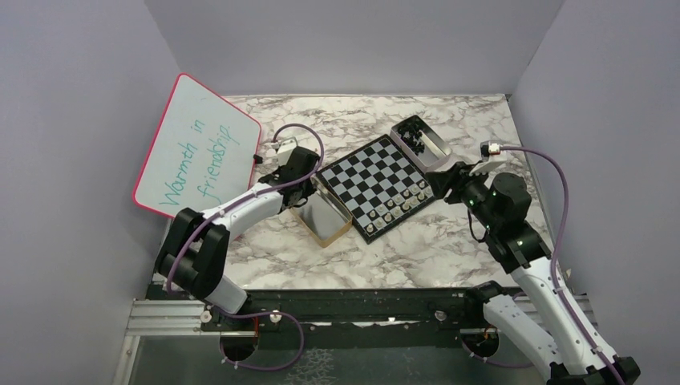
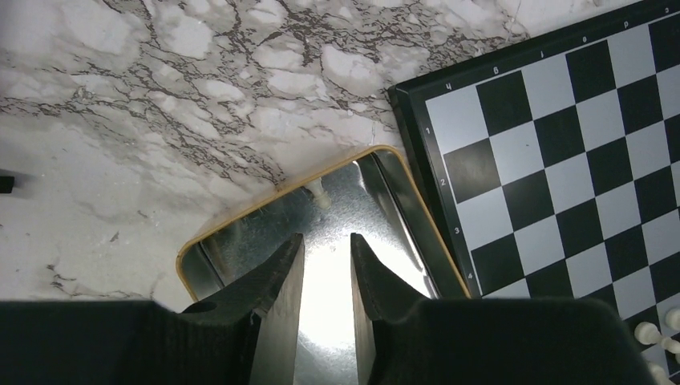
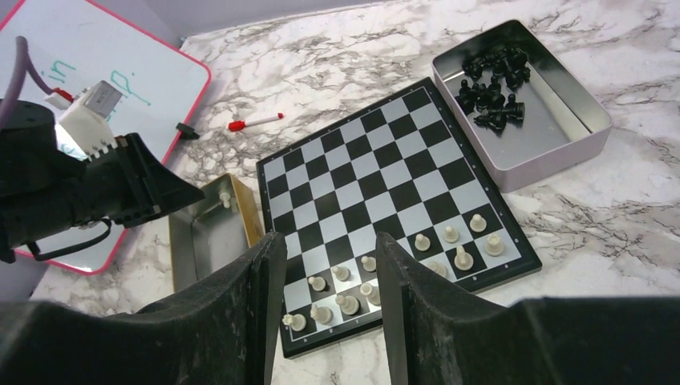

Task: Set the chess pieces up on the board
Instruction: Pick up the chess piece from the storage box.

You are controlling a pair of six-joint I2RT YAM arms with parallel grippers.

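Note:
The chequered board lies tilted mid-table; it also shows in the left wrist view and the right wrist view. Several pale chess pieces stand in its two near rows. One pale piece lies in the gold-rimmed tin, also seen in the right wrist view. Black pieces lie in the grey tin. My left gripper is nearly shut and empty over the gold-rimmed tin. My right gripper is open and empty above the board's near right corner.
A pink-framed whiteboard leans at the back left. A red-capped marker lies between it and the board. The grey tin touches the board's far right side. Grey walls close in the marble table.

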